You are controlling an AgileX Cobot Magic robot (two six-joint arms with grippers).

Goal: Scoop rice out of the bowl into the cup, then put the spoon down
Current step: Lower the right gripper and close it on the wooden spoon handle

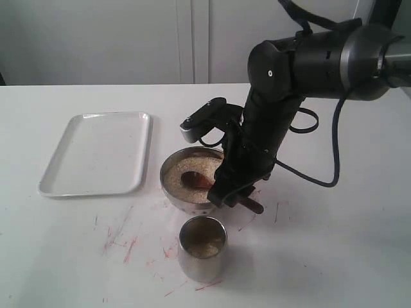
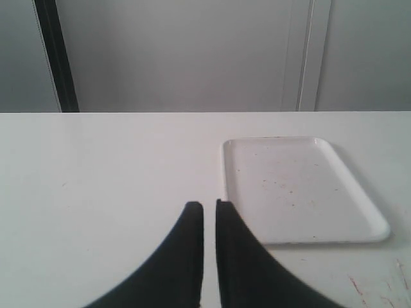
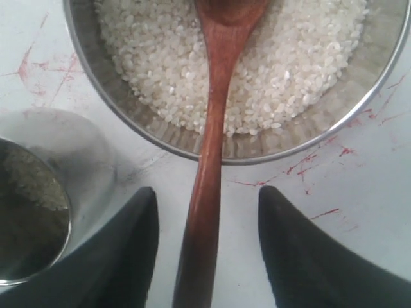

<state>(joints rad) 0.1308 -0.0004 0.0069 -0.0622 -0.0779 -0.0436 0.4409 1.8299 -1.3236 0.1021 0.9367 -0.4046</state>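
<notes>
Spoon [image 3: 212,115] between spread right claw [image 3: 207,192]

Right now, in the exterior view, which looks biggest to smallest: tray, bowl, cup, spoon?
1. tray
2. bowl
3. cup
The spoon is partly hidden, so I can't rank it.

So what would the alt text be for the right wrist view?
A wooden spoon rests with its head in a steel bowl of rice, its handle reaching out between the two black fingers of the open right gripper, touching neither. A steel cup with some rice stands beside the bowl on a white, red-scratched table.
</notes>
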